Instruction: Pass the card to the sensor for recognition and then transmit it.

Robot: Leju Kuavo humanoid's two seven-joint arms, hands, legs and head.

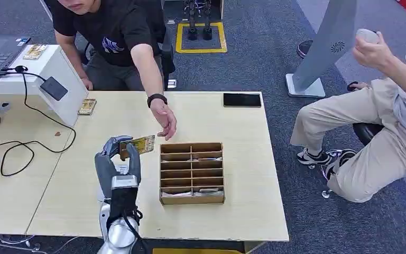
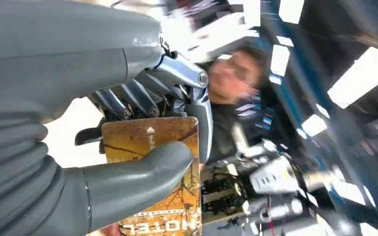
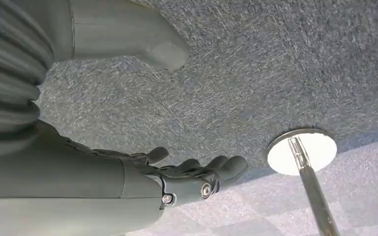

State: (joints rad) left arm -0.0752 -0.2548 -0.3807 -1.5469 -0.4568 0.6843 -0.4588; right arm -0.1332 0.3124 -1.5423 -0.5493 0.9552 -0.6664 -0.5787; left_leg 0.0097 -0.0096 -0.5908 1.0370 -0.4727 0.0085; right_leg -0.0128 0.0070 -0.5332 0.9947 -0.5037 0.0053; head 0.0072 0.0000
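One card [image 1: 140, 145] sits pinched between the left hand's [image 1: 117, 161] fingers [image 2: 142, 96].

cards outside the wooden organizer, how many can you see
3. One card pinched in the left hand, one card on the table beside the white sensor stand at, one atop that stand. More may sit hidden.

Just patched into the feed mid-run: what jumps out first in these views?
The left robot hand, raised over the table, pinches a yellow-brown hotel card just left of the wooden divider box. A person's hand reaches over the table toward the card from the far side. The right robot hand hangs open above grey carpet.
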